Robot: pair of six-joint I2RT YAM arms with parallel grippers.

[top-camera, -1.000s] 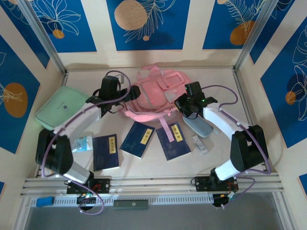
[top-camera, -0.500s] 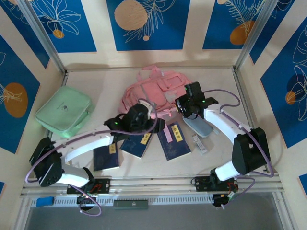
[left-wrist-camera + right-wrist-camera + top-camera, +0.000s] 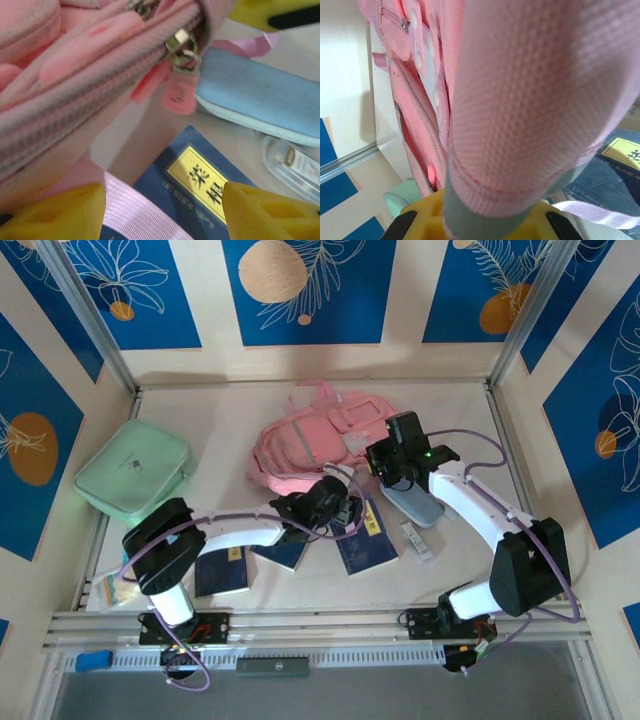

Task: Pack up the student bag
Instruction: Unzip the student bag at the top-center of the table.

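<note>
The student bag [image 3: 310, 440], a pink backpack, lies at the back middle of the table. My right gripper [image 3: 386, 458] is shut on the bag's padded pink strap [image 3: 520, 100] at its right edge. My left gripper [image 3: 338, 506] hovers low at the bag's front, open, its yellow fingertips [image 3: 55, 212] apart over a pink webbing strap [image 3: 135, 210] and a blue book [image 3: 200, 185] with a yellow label. The bag's zip pull [image 3: 179, 92] hangs just ahead of the left fingers. The bag's zip line [image 3: 100, 120] looks shut there.
Two more blue books [image 3: 222, 570] [image 3: 284, 553] lie near the front, the second partly under the left arm. A light blue pencil case [image 3: 415, 503] and a small clear item [image 3: 417, 540] sit right of the books. A mint-green zip case [image 3: 135, 470] lies far left, a small packet [image 3: 115, 587] at the front left.
My left arm has swung from the bag's left side round to its front right, and its jaws have narrowed. The right gripper has kept its hold on the strap.
</note>
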